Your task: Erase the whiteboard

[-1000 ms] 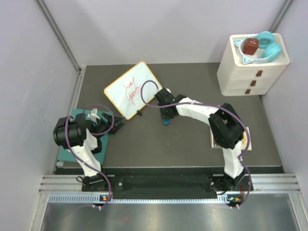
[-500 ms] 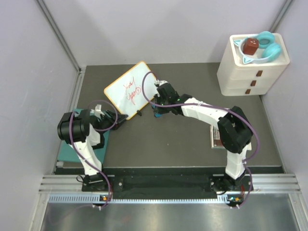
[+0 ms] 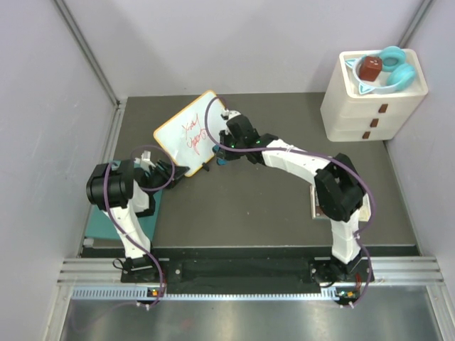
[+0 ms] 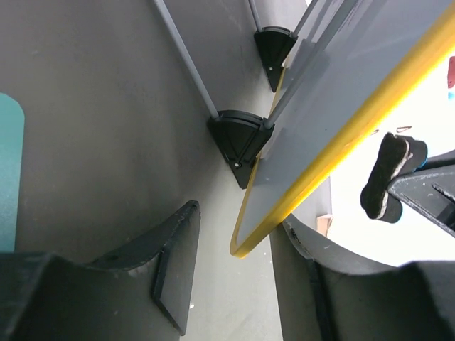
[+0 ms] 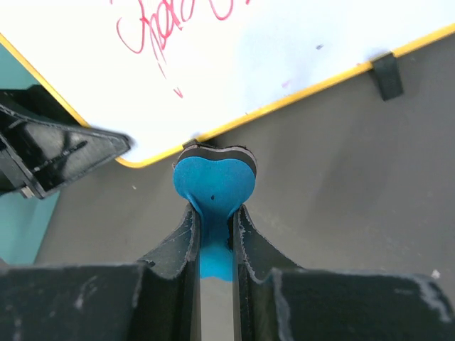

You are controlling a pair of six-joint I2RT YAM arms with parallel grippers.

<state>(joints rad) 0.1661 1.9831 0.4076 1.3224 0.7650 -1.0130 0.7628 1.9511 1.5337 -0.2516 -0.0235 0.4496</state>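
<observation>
The whiteboard (image 3: 201,121) stands tilted on its black feet (image 4: 238,135) at the rear left of the counter (image 3: 270,206), red handwriting (image 3: 193,134) on its face.

Step in hand: bring the eraser onto the face.
- The right hand (image 5: 213,224) pinches the blue heart-shaped eraser (image 5: 213,179), its dark pad just beside the board's lower rim. I cannot confirm contact.
- The left hand (image 4: 238,280) is spread, one finger on each side of the board's lower corner, not clamped.
- I would close the left hand on that corner first, since a propped board will likely slide or tip under pressure.
- I would then set the pad flat, press lightly and sweep across the script in overlapping passes.

Count: one whiteboard, one eraser, two hands, two feet visible in the left wrist view, one teal mat (image 3: 153,217), one white drawer unit (image 3: 359,114).
</observation>
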